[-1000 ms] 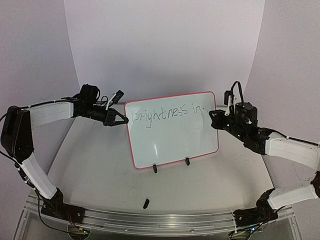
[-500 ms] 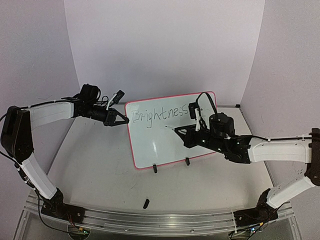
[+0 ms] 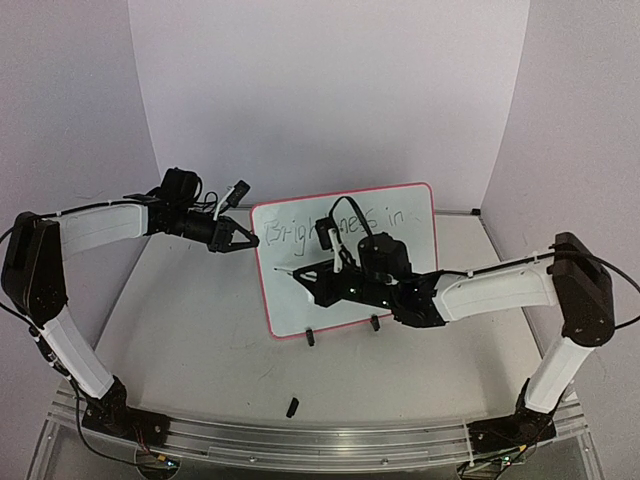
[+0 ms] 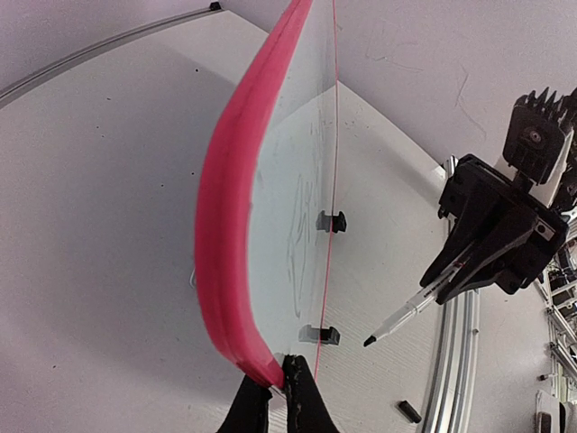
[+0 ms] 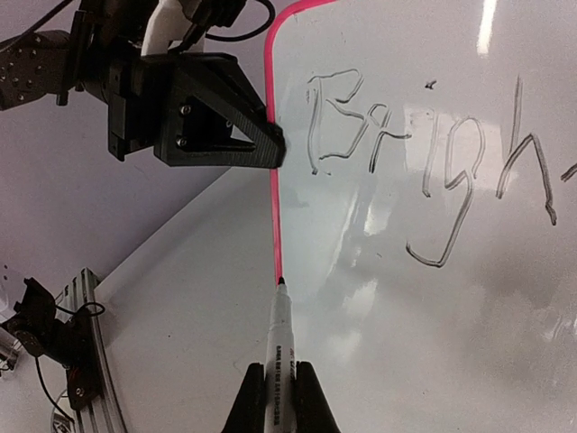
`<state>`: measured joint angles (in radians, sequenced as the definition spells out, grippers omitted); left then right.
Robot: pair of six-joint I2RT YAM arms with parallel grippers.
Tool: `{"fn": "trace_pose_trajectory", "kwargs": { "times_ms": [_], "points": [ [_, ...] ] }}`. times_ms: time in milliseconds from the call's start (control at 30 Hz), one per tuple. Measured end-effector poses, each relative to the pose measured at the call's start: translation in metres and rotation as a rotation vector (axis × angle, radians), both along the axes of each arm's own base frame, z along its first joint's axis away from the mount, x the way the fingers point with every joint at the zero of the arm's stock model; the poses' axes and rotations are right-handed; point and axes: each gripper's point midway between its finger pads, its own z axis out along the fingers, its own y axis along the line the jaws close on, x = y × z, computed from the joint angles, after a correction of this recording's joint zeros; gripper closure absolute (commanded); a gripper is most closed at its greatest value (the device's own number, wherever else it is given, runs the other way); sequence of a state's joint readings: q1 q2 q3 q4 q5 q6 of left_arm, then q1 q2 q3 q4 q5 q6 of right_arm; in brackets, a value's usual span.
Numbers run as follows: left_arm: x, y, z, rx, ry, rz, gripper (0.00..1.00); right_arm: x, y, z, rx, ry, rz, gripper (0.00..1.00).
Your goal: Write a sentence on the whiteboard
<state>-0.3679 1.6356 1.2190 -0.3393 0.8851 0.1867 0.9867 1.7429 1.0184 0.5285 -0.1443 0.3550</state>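
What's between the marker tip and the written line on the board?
Only bare whiteboard: the right wrist view shows nothing between the marker tip and the sentence above it.

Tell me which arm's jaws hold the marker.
The right arm: its jaws are shut on the marker. The left arm's jaws carry no pen; they are pinched on the whiteboard's red frame.

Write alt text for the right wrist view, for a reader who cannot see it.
The right gripper holds a marker, its tip near the red left edge of the whiteboard, below the start of the sentence, of which "Brigh" shows. The left gripper pinches that edge higher up.
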Motion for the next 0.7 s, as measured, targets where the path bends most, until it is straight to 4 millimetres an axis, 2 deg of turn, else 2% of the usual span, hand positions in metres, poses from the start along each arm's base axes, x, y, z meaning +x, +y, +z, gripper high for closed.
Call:
{"fn": "trace_pose_trajectory", "kwargs": {
  "times_ms": [333,700],
  "points": [
    [0.0,0.0,0.0,0.004,-0.003,0.003,1.0,0.01,0.006,-0.034,-0.036,0.055,-0.04,1.0],
    [0.001,0.0,0.0,0.007,-0.005,0.006,1.0,0.012,0.006,-0.035,-0.03,0.069,-0.081,1.0]
  ]
}}
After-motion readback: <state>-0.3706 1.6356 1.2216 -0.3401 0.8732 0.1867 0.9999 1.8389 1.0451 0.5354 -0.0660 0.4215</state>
